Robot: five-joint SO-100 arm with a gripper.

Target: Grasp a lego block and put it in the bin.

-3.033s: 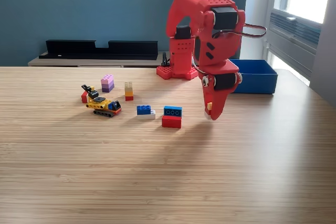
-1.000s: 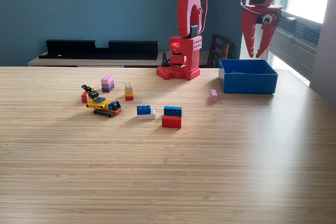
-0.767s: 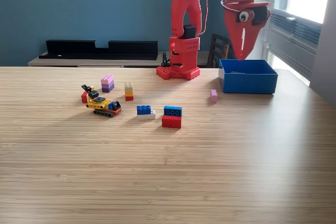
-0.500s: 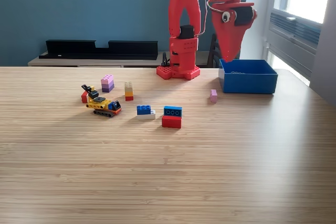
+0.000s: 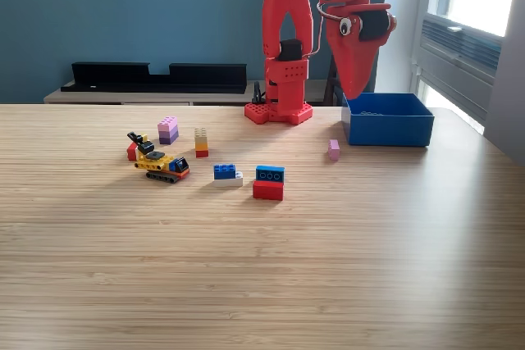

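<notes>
Blocks lie loose on the wooden table (image 5: 262, 268): a blue-on-red stack (image 5: 268, 183), a blue-and-white pair (image 5: 227, 174), a toy digger (image 5: 162, 164), a small pink lego block (image 5: 334, 149) at eight o'clock of the bin (image 5: 388, 120). None is gripped, so the job looks unfinished. Beyond, the red gripper (image 5: 354, 88) hangs above the bin's near-left corner, jaws apparently together and empty, its path clear.

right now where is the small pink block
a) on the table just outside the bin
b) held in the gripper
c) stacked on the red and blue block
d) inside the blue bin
a: the pink block lies on the table beside the bin, at its side on the exterior view's left, below the raised gripper.
</notes>
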